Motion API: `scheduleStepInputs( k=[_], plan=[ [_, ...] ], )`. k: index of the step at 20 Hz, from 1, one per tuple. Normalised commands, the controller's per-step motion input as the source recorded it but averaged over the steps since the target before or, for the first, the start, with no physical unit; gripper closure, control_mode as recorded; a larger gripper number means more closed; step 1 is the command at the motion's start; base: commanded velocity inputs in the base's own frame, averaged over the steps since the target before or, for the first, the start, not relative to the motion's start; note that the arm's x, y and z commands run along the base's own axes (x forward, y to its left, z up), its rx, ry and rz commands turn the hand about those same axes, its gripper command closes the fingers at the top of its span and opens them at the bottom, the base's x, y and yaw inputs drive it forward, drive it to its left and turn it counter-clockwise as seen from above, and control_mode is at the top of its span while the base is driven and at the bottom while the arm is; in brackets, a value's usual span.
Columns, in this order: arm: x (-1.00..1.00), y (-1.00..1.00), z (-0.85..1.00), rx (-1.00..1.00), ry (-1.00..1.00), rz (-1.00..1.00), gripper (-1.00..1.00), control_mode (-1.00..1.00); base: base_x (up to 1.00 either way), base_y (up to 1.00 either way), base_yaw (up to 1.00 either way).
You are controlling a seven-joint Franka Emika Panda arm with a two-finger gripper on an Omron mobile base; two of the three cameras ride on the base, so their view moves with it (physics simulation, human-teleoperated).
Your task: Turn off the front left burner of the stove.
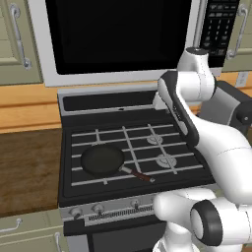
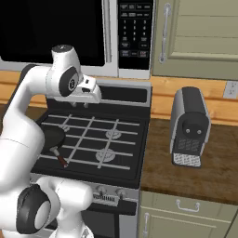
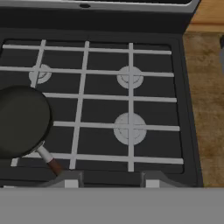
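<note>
The black stove [image 1: 123, 118] [image 2: 125, 155] carries pale grate bars. A dark frying pan [image 1: 102, 160] [image 3: 19, 120] rests on its near-left quarter and hides the front left burner beneath it; the pan's handle [image 1: 140, 175] points right. Small round knobs [image 1: 98, 208] [image 2: 100, 189] line the silver front strip. My gripper [image 2: 79, 104] [image 3: 110, 183] hangs high over the front of the stove, open, with nothing between its fingers. In the hand view it looks down on the grates from above, well away from the knobs.
Two silvery burner caps [image 3: 130, 127] [image 3: 129, 77] sit in the right half. A black-doored microwave [image 1: 123, 34] hangs above the stove. A dark coffee machine [image 2: 188, 125] stands on the wooden counter [image 2: 195, 174] to the right. More wooden counter [image 1: 29, 167] lies left.
</note>
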Motion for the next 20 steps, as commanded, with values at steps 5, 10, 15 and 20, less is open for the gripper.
scheduleStepInputs(
  k=[5, 10, 15, 20],
  plan=[
    [-0.20, 0.27, -0.01, -0.01, 0.00, 0.02, -1.00, -1.00, 0.00, 0.00, 0.00],
    [-0.44, 0.59, -0.07, -0.07, 0.00, 0.07, -1.00, -1.00, 0.00, 0.00, 0.00],
    [-0.61, 0.91, -0.16, -0.17, 0.00, 0.13, -1.00, -1.00, 0.00, 0.00, 0.00],
    [-0.72, 1.00, -0.22, -0.28, 0.00, 0.16, -1.00, -1.00, 0.00, 0.00, 0.00]
  ],
)
